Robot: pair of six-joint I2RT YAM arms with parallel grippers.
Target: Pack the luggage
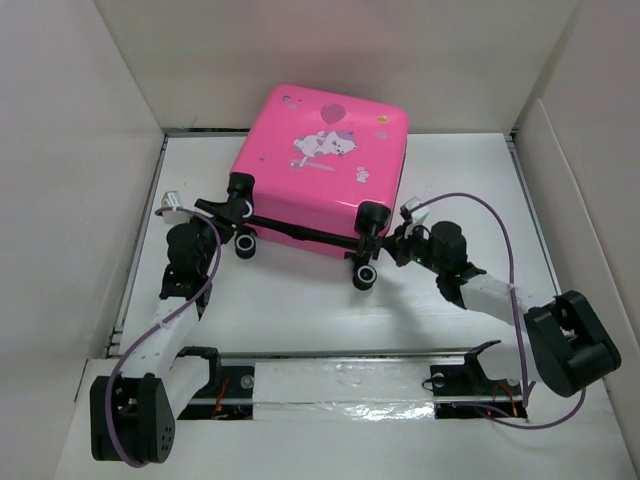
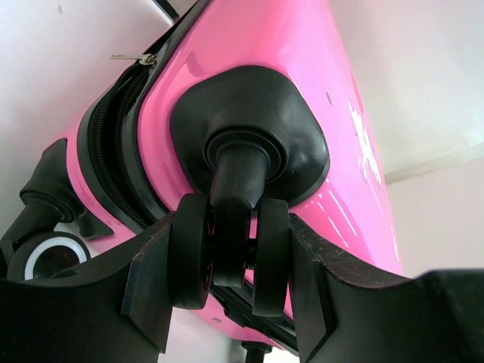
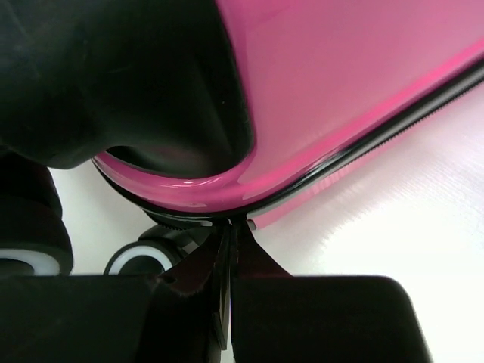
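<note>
The pink luggage [image 1: 320, 150] lies flat and closed on the white table, its caster wheels toward me. My left gripper [image 1: 238, 208] is at its near left corner. The left wrist view shows the fingers [image 2: 151, 280] pressed on both sides of a black twin caster wheel [image 2: 231, 249] under the pink shell [image 2: 302, 60]. My right gripper [image 1: 388, 240] is at the near right corner, beside the caster [image 1: 372, 215]. Seen from the right wrist, this gripper [image 3: 231, 227] is shut at the zip line [image 3: 378, 136].
White walls [image 1: 80, 150] close in the table on the left, back and right. A rail with silvery tape [image 1: 340, 385] runs along the near edge between the arm bases. Purple cables [image 1: 500, 230] loop off both arms. A white-ringed wheel [image 3: 140, 261] sits just left of the right gripper.
</note>
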